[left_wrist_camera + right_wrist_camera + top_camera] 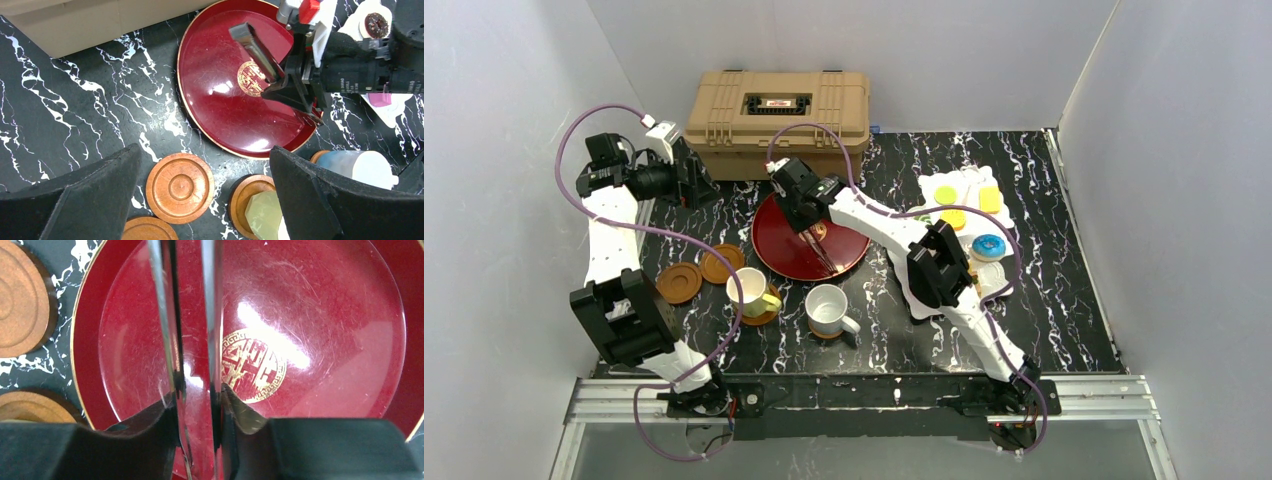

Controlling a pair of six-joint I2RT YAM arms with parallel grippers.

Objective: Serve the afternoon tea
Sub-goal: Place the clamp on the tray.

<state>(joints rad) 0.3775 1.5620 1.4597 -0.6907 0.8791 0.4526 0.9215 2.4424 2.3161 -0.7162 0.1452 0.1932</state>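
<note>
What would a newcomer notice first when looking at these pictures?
The big dark-red tray with its gold emblem, at the centre, catches the eye first. Above it, the right gripper holds shiny tongs in its jaws. To the right, bright toy cakes sit on a white stand.

Two bare round brown saucers (722, 263) lie flat, just beside each other, below the gap of the left gripper (696, 186) jaws. The pale-yellow mug (746, 290) stands upright on its own saucer (762, 318), next to them, on the side toward the right gripper (809, 218). The white mug (827, 310) is upright on a saucer, nearer the arm bases than the right jaws. The white scalloped stand (969, 180) lies well right of those jaws and holds yellow cakes (946, 194), a blue doughnut (988, 246) and a chocolate doughnut (376, 22).
</note>
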